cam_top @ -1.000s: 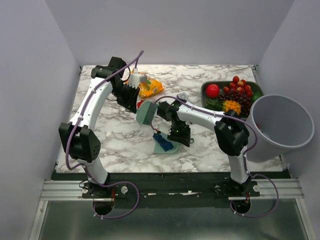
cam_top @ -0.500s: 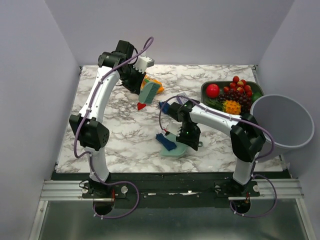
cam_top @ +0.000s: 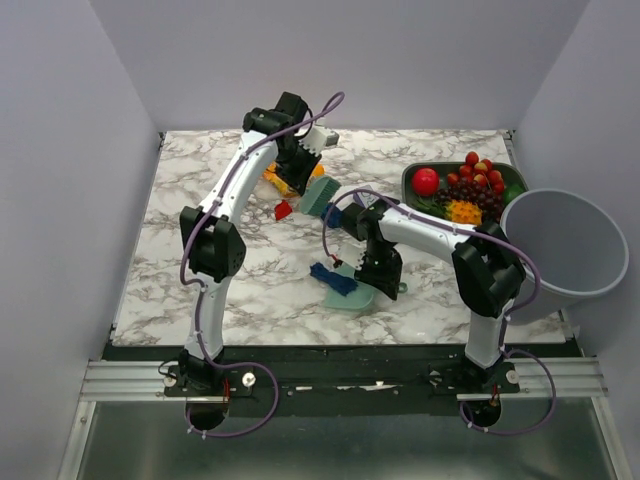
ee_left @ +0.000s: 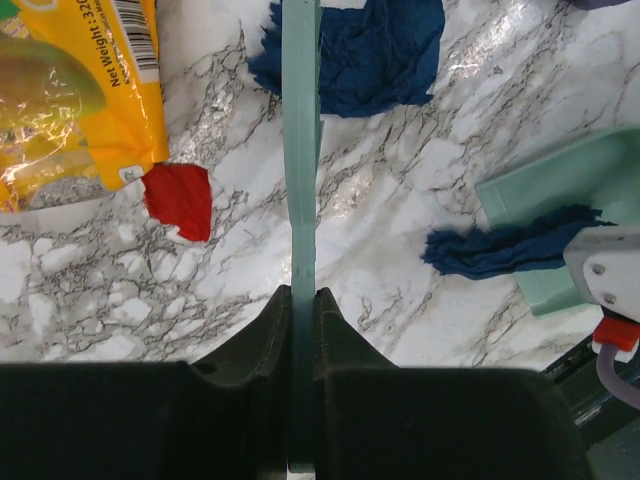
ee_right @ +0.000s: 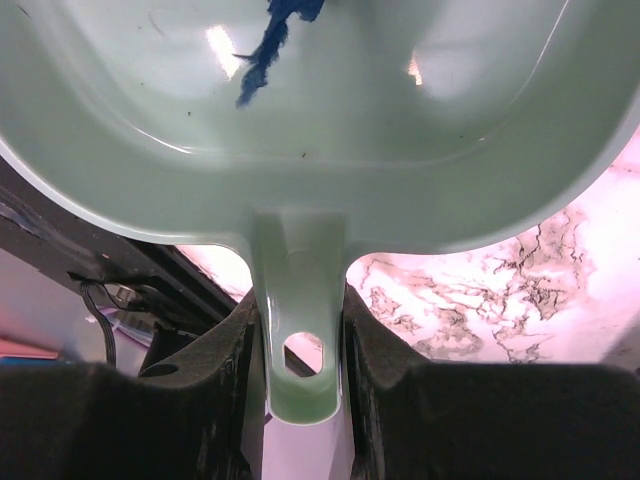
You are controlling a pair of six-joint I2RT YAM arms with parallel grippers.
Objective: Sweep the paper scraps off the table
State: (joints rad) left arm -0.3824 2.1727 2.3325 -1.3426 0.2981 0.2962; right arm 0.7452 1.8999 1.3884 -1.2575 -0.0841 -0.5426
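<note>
The left gripper (ee_left: 303, 298), clamped on a flat pale-green brush (ee_left: 301, 150), is nearer the red paper scrap (ee_left: 180, 200) and dark blue paper scrap (ee_left: 360, 50) on the white marble table (ee_left: 400, 180), both just beyond the pale-green plastic dustpan (ee_left: 565, 190) whose handle the right gripper (ee_right: 300, 320) grips.

The left arm (cam_top: 225, 200) stretches from its base far toward the back, and its wrist folds down toward the middle. The left gripper (ee_left: 302, 300) is clamped tight on the thin brush (ee_left: 300, 150). The right arm (cam_top: 430, 235) bends sharply at the elbow and reaches leftward, with the wrist turned down. The right gripper (ee_right: 300, 320) grips the dustpan (ee_right: 300, 100) by its handle, one finger on each side.
</note>
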